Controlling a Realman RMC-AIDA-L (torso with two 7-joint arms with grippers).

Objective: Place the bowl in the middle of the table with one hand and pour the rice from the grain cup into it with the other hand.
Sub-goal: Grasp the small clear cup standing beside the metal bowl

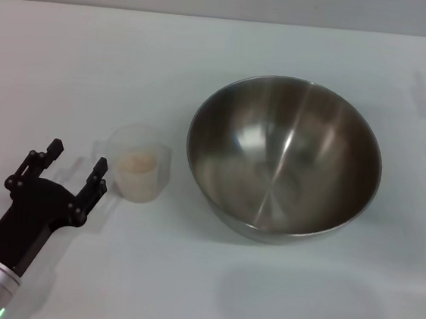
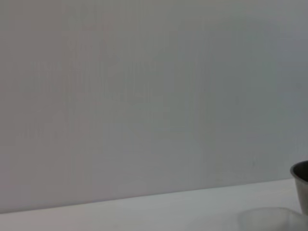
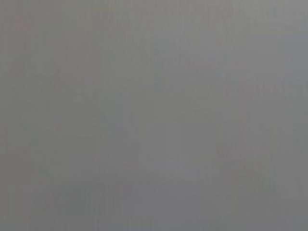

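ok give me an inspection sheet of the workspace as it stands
surface: white table, bare apart from the job's things
bowl: steel, upright, right of centre, no rice in it
grain cup: upright just left of the bowl, apart from it, rice inside
clutter: nothing seen
left gripper: fingers open, beside the cup on its left, not holding it
right gripper: not in view
cables: nothing seen
surroundings: plain grey wall behind the table

A bare test setup, lab-like — a plain white desk (image 1: 71,61) against a blank grey wall (image 2: 144,96) — nothing homely around.
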